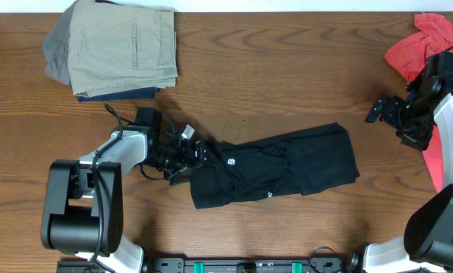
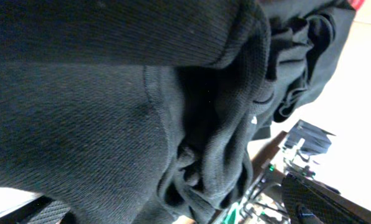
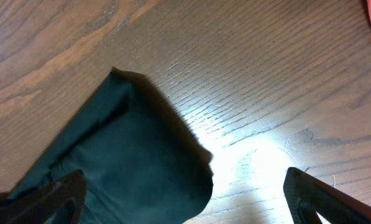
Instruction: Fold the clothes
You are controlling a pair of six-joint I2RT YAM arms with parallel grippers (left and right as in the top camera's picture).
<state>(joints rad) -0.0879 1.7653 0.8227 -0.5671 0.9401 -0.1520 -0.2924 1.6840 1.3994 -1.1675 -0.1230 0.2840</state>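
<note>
Firstly, far left: khaki pile (image 1: 124, 45), folded, with grey and navy layers showing beneath. It is not part of the job.

Next, left gripper (image 1: 187, 154): low at the left end of the shirt (image 1: 287, 171), jaws spread wide. Black cloth crowds its camera in bunched ridges. No pinch shows, and whether cloth lies between the jaws cannot be told.

Centre, shirt: black, soft, lying mid-table as a long narrow band that rises slightly toward the right. The left end is rumpled and thick. The right end is flatter, with a squared corner. A small white logo (image 1: 231, 161) faces up near the left end.

Step in hand, as judged: taking the left end for a crosswise fold. Done well, the jaws close on every layer of that thick end, not the top ridge alone. They lift only enough to clear, then lay it edge to edge over the right half.

Then right gripper (image 1: 379, 110): beyond the band's right end and apart from it, fingers (image 3: 322, 202) wide, holding nothing.

Far right: red shirt (image 1: 427, 49), crumpled at the edge of the table (image 1: 287, 83).
</note>
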